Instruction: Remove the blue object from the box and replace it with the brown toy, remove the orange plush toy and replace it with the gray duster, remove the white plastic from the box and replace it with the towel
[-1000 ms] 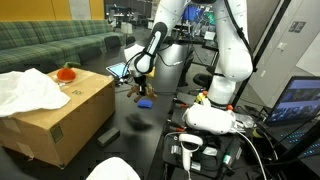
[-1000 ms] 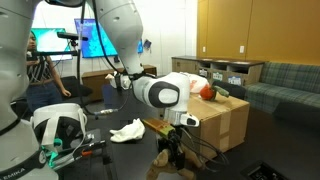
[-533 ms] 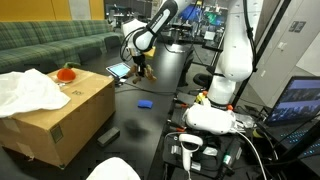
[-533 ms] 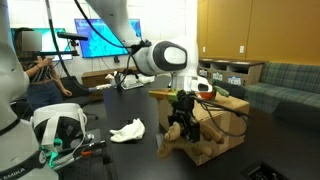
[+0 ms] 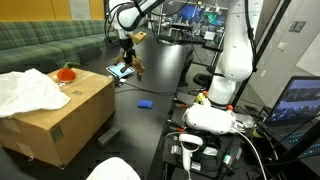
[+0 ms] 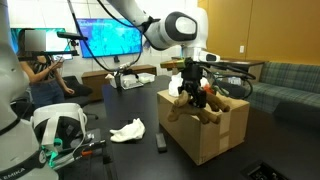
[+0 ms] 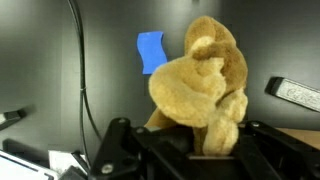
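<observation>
Wrist view: brown toy (image 7: 200,85), tan and lumpy, clamped in the jaws of the gripper (image 7: 208,150) and hanging clear of the dark surface (image 7: 110,60).
Blue object (image 7: 152,52): flat on the surface, beyond the toy.
In an exterior view: box (image 5: 70,120) on the surface. The orange plush toy (image 5: 67,73) and white plastic (image 5: 25,90) are at its top. The gray duster (image 5: 108,133) lies on the surface just beside the box. The blue object lies toward the surface's middle, well apart from the box.

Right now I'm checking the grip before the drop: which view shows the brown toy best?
The wrist view: the brown toy takes up the middle of the frame, pinched in the shut gripper. In the first exterior view the toy is only a small tan shape hanging under the gripper.
</observation>
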Robot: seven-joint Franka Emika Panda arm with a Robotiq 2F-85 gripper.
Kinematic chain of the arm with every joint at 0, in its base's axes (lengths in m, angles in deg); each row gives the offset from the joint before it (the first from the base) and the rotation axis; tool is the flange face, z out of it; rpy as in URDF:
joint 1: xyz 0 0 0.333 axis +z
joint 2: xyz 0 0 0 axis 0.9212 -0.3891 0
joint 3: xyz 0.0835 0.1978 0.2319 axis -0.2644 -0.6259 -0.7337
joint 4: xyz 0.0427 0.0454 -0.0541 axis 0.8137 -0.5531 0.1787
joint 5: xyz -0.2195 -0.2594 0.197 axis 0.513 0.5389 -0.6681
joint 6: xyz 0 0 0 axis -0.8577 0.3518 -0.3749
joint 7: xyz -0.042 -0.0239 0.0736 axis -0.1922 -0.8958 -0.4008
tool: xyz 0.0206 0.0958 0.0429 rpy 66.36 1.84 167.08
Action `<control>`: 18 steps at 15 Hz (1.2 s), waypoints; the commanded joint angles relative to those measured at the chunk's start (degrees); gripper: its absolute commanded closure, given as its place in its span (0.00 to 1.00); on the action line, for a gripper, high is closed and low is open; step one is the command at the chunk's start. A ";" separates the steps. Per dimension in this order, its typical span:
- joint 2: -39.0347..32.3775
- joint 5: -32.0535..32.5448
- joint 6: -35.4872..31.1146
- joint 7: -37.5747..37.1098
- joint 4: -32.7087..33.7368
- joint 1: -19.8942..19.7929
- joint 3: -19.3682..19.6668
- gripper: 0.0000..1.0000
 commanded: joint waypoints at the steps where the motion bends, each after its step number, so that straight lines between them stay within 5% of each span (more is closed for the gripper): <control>1: -4.12 -4.84 5.79 -1.29 8.26 0.42 -2.53 1.00; 9: -13.98 -17.50 12.00 -1.76 23.24 2.35 -8.23 1.00; 18: -25.81 -26.83 14.32 -10.61 38.25 3.91 -9.21 1.00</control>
